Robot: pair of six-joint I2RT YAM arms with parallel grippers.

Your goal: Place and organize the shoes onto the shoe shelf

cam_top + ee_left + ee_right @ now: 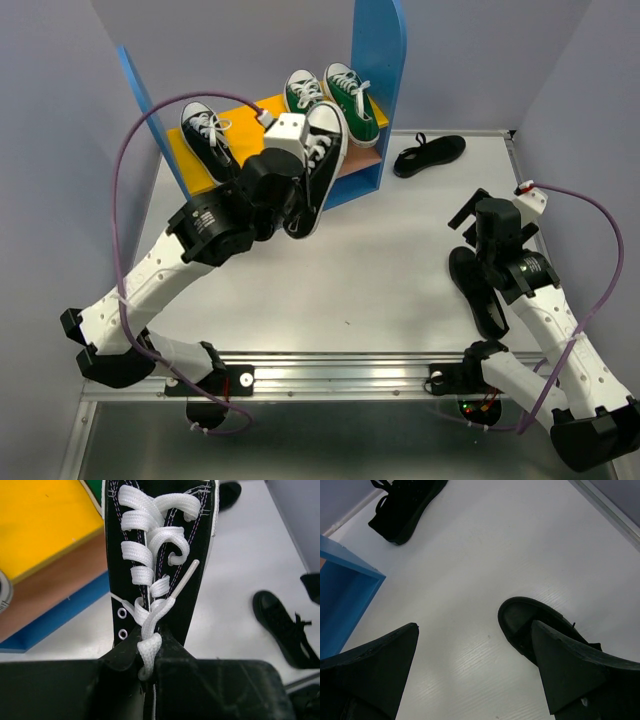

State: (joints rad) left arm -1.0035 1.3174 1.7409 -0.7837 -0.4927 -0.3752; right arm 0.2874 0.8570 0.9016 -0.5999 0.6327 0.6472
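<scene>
Black sneaker (322,150) with white laces is held off the counter (400,260) by the left tool (292,195), which is clenched on it. Seen from above, it hangs at the front of the shoe shelf (380,60) and overlaps the yellow-orange upper board (195,165). On that board a second black sneaker (208,135) lies near the shelf's left blue panel. Two green sneakers (325,95) sit side by side near its right panel. One all-black shoe (430,153) lies on the counter just right of the shelf. The other all-black shoe (478,290) lies well away from the shelf, under the right arm. The right tool (470,215) hangs above that shoe, released.

Left wrist view: the left tool (150,662) pinches the black sneaker (160,580) at the lace end by its opening, and the toe points away from the camera. The upper board (45,525) and the pinkish-brown lower board (55,590) of the shelf lie to the sneaker's left. The counter (240,555) is to its right, where the other all-black shoe (285,625) lies.

Right wrist view: the right tool (474,627) hangs over the bare counter (485,545) with its jaws spread wide and nothing between them. The toe of the other all-black shoe (520,617) shows just beside the right-hand finger, and I cannot tell whether they touch. A blue corner of the shoe shelf (345,595) is at the left edge. The one all-black shoe (405,505) lies beyond it.
</scene>
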